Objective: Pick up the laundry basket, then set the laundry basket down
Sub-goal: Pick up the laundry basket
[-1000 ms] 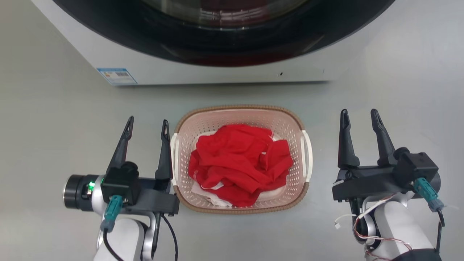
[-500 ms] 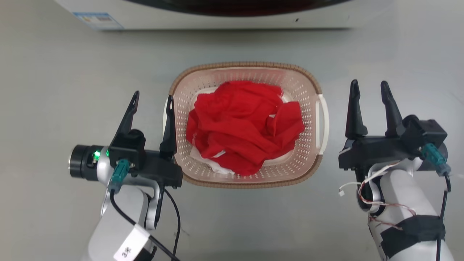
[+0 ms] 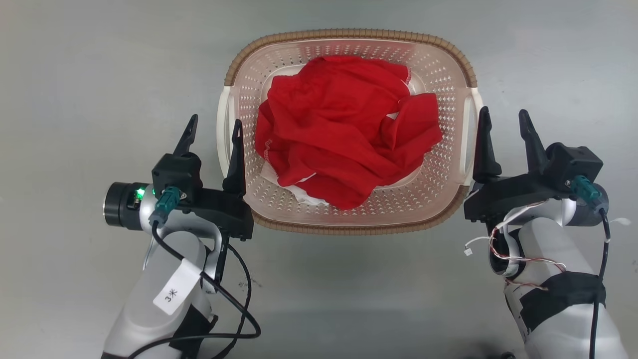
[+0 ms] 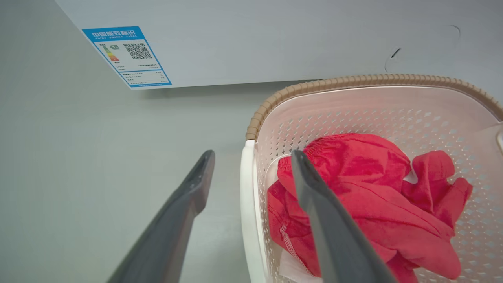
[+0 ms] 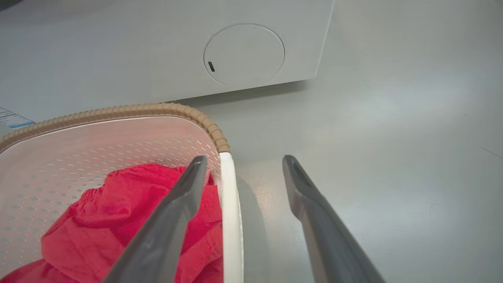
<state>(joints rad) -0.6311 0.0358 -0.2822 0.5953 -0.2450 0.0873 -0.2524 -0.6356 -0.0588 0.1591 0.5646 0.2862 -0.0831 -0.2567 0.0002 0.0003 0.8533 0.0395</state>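
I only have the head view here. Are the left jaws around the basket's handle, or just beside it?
Observer: Around it, by the left wrist view: the left gripper has the left handle between its open jaws, one jaw over the red cloth in the laundry basket.
Operator: And the right?
Observer: Same: the right handle sits between the right gripper's open jaws.
Operator: Anything beyond the basket?
Observer: A washing machine with a blue label.
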